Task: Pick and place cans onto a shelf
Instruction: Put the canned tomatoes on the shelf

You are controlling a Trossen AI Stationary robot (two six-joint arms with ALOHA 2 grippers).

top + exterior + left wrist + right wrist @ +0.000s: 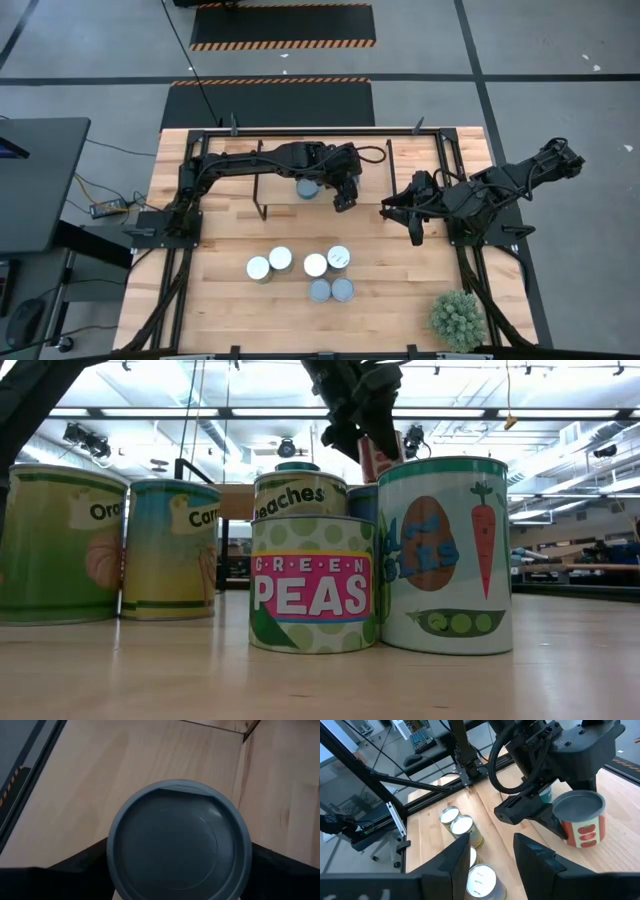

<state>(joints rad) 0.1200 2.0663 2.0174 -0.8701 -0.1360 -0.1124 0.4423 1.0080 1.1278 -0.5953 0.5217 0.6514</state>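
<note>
My left gripper (pixel 343 200) is over the shelf (pixel 280 185) and shut on a can with a blue-grey lid and a red label (pixel 580 822). In the high view the gripper hides this can. In the left wrist view its lid (pixel 179 842) fills the space between my fingers. A second can (pixel 308 187) stands on the shelf beside it. Several cans stand on their bases on the table in front of the shelf, among them a whitish-topped one (pixel 281 259) and a blue-grey one (pixel 320 290). My right gripper (pixel 398 222) is open and empty, to the right of the left gripper. My left gripper pinches the can's round side wall (pixel 567 827) between its two fingers (pixel 535 815), one on each side just below the lid. The fingers come from above, slanting down. The can is upright over the shelf board (pixel 620 790); I cannot tell whether its base rests on it.
A green spiky potted plant (pixel 458 318) stands at the table's near right corner. In the low view the green peas can (pixel 310 585) and a carrot-labelled can (pixel 445 555) stand nearest. A black frame (pixel 320 130) runs along the table's far edge.
</note>
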